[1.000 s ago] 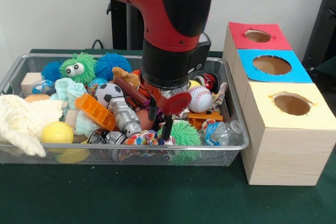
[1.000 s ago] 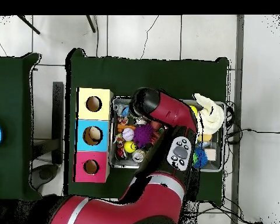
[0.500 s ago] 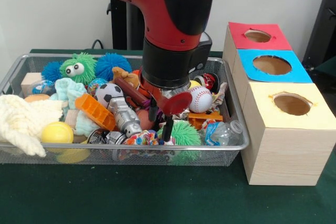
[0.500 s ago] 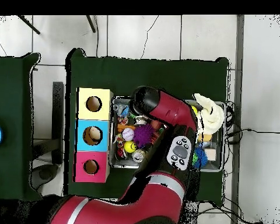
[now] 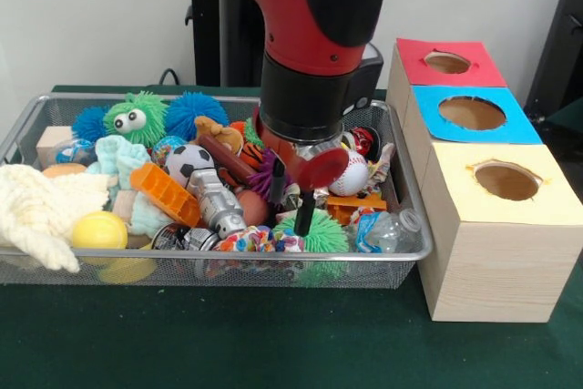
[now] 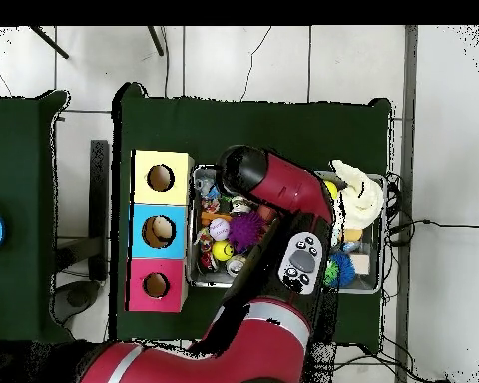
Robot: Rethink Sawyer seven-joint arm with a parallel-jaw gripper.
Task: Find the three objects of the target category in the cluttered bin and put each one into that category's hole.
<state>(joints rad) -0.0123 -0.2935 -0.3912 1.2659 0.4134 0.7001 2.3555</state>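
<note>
My gripper point(image 5: 291, 199) hangs inside the wire bin point(image 5: 228, 257), right of its middle. Its two black fingers point(image 5: 305, 211) stand open with nothing between them. The lower fingertip is just above a green spiky ball point(image 5: 319, 236). A baseball point(image 5: 353, 172) lies close behind the gripper on the right in the front view, and a purple spiky ball point(image 5: 262, 176) shows to the left. A soccer ball point(image 5: 189, 161) and a yellow ball point(image 5: 98, 230) lie further left. In the overhead view the arm point(image 6: 273, 190) hides the gripper, beside the purple spiky ball point(image 6: 246, 230) and the baseball point(image 6: 220, 229).
Three wooden boxes with holes stand right of the bin: red point(image 5: 419, 52), blue point(image 5: 428, 102), yellow point(image 5: 455, 166). The bin also holds a cream cloth point(image 5: 36, 211), an orange block point(image 5: 164, 193), a silver toy point(image 5: 217, 205), a plastic bottle point(image 5: 387, 230) and fuzzy toys point(image 5: 135, 117).
The gripper has shifted to the right in the front view and risen slightly, staying close to the green spiky ball. Its fingers stay apart.
</note>
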